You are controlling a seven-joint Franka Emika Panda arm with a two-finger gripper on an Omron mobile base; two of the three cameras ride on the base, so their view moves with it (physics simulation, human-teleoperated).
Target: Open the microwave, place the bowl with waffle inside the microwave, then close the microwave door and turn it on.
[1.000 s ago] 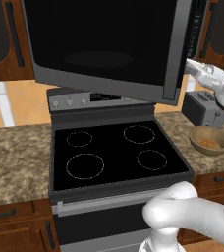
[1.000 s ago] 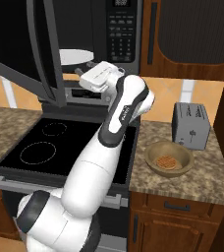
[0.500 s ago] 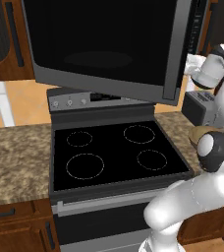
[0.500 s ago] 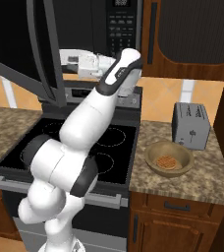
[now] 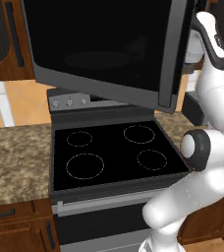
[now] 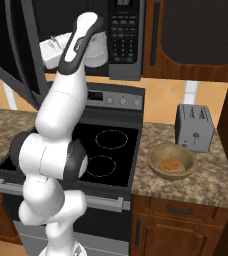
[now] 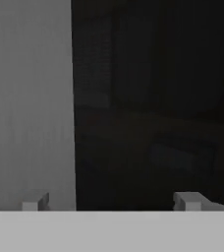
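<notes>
Right base view, from the left: the microwave door [image 6: 16, 55], dark-framed with black glass, stands swung open; the end effector [image 6: 47, 50] is up at the open microwave [image 6: 128, 35], fingertips [image 7: 187, 201] spread wide, gripping nothing; at right on the tabletop [image 6: 213, 182], beside a toaster [image 6: 195, 127], the brown bowl [image 6: 172, 161] holds the waffle [image 6: 169, 164].

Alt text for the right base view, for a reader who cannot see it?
The white arm reaches up to the open microwave door above a black stove. On the counter to the right, a brown bowl holding a waffle sits before a toaster.
</notes>
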